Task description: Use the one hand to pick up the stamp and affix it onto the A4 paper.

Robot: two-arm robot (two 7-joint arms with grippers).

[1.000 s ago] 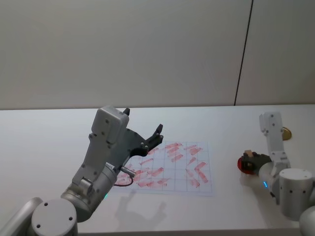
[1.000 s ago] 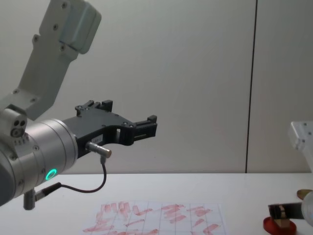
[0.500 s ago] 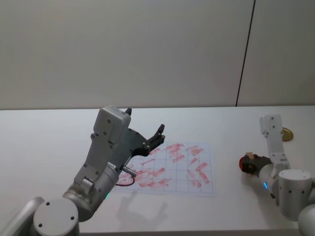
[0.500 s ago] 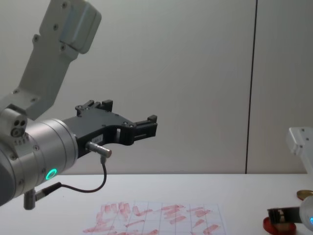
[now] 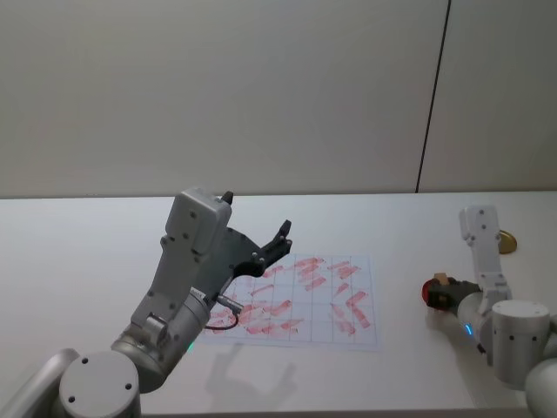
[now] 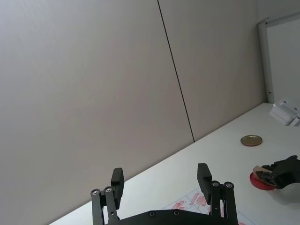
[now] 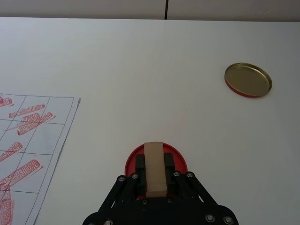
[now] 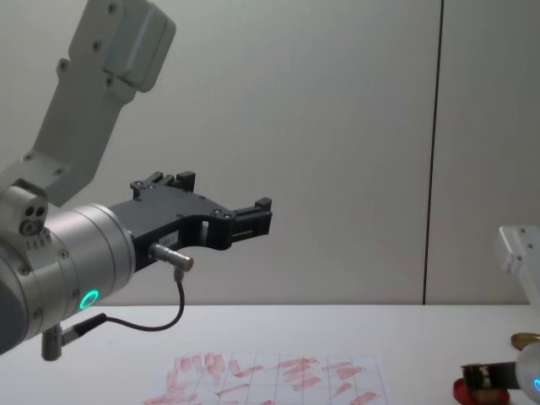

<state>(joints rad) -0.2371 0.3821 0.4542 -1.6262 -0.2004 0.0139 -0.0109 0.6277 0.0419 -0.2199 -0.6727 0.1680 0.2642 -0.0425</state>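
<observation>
Stamp (image 7: 155, 169) work is laid out on a white table (image 7: 140, 70), described here from left to right. At the left, the left gripper (image 5: 255, 216) is held raised above the near-left part of the table, its fingers spread wide apart; a green glowing ring (image 8: 87, 298) and a black cable (image 8: 160, 325) are seen on its arm. Just right of it, the A4 paper (image 5: 300, 300) lies flat, ruled with a faint grid and covered with red rectangular marks, whose lettering is too smeared to be read. Well to the right, apart from the sheet, the tan wooden stamp is clamped between the fingers of the right gripper (image 7: 154, 163), over a round red ink pad (image 7: 131, 161); whether pad and stamp touch cannot be told. Farther right and farther away, a gold round lid (image 7: 248, 79) rests on the table.
</observation>
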